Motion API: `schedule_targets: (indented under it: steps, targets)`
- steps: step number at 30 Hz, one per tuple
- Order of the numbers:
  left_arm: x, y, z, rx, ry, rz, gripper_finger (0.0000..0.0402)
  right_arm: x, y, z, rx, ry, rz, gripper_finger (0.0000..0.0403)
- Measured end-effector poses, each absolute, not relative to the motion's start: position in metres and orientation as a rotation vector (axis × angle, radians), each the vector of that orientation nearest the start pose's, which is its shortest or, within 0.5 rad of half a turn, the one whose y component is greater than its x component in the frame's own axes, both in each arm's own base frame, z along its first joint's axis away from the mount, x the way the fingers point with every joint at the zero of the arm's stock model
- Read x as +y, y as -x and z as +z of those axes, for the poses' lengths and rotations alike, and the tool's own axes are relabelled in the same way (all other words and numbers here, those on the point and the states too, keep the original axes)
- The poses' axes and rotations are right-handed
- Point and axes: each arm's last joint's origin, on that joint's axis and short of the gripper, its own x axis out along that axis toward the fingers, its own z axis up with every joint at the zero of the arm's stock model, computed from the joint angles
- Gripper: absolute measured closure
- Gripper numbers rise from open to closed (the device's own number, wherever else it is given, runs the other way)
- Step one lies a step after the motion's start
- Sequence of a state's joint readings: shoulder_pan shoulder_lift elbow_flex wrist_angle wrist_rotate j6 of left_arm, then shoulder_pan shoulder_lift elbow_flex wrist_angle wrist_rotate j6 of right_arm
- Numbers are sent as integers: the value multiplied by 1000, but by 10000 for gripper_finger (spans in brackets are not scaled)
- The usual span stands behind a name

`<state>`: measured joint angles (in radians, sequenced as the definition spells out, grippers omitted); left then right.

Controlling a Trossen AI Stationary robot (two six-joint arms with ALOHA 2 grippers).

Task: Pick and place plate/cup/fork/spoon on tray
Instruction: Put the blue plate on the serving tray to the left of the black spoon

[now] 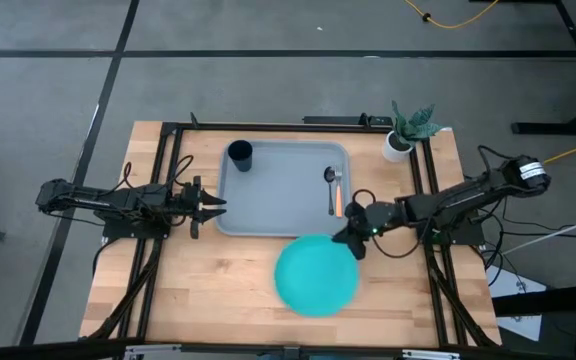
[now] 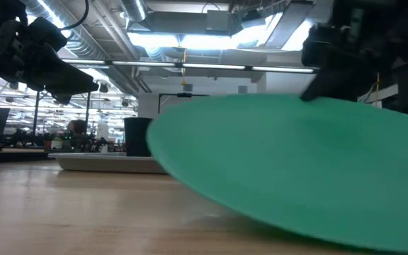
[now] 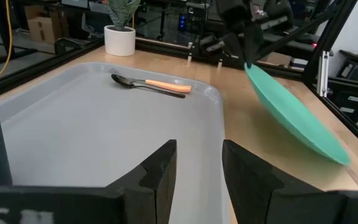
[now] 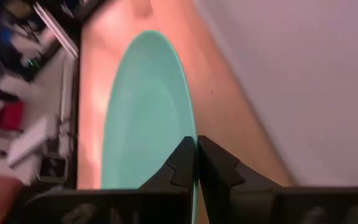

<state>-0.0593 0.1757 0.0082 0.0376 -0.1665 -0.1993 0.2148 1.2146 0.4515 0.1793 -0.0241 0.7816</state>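
The teal plate is tilted over the wood table just near of the grey-blue tray; it also shows in the low view. My right gripper is shut on the plate's rim. The dark cup stands in the tray's far left corner. The spoon and the orange-handled fork lie side by side at the tray's right side. My left gripper is open and empty over the tray's left rim, its fingers pointing across the tray. My right gripper pinches the plate's rim between its two fingers, at the plate's far right side beside the tray's near right corner. The fingers slant down from the table's right. The plate is tilted, held side up, near side low; whether that side touches the table I cannot tell.
A white pot with a green plant stands at the table's far right corner. Black frame rails run along the table's left and right sides. Bare wood lies near left of the plate.
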Motion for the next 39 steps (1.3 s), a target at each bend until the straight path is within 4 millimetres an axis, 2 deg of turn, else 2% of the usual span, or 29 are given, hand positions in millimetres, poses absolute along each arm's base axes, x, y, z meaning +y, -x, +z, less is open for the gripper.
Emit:
schedule_targets:
  steps: [9,19,32,39]
  targets:
    - [-2,-107,155,118,184,119,280,17,-236,191,369,-767,-80,385]
    - [-2,-107,155,118,184,120,280,-24,-240,196,105,-790,-454,385]
    - [-2,-107,155,118,184,120,280,-49,-253,166,112,-745,-628,386]
    - [-2,-107,155,118,184,120,280,-51,-254,161,118,-689,-679,386]
